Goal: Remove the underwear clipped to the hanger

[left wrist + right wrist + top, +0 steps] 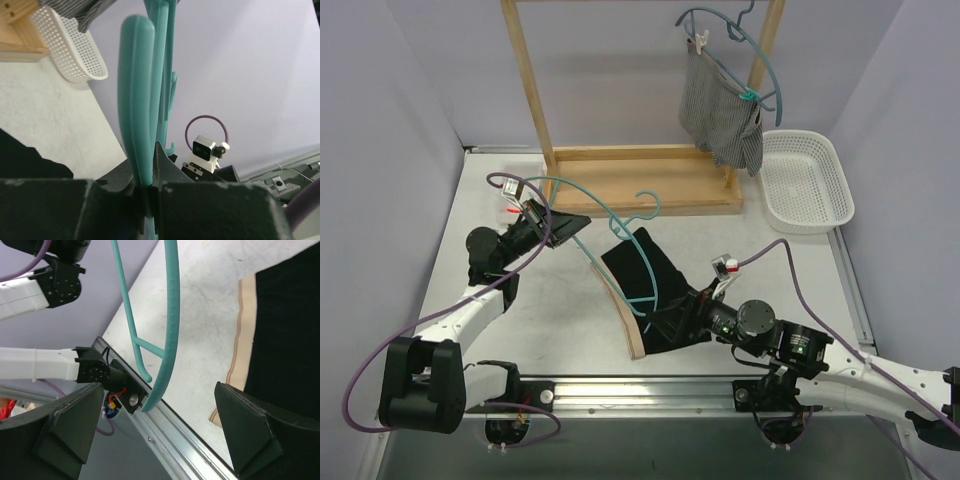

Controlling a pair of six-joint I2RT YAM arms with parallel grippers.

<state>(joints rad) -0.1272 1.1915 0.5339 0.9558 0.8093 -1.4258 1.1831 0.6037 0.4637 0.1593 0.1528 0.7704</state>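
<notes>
A teal hanger (603,222) is held by its rim in my left gripper (568,226), whose jaws are shut on the teal hanger (135,100) high above the table. Black underwear (638,272) with a tan waistband (623,315) lies on the table under that hanger's lower arm. My right gripper (670,318) stands open over the cloth's near end. In the right wrist view the hanger's tip (152,397) sits between the wide fingers (250,432), with the black underwear (287,330) to the right. Grey striped underwear (718,115) hangs clipped to a second teal hanger (760,60) on the rack.
A wooden rack (640,180) stands at the back of the table. A white mesh basket (807,180) sits at the back right. A metal rail (640,392) runs along the near edge between the arm bases.
</notes>
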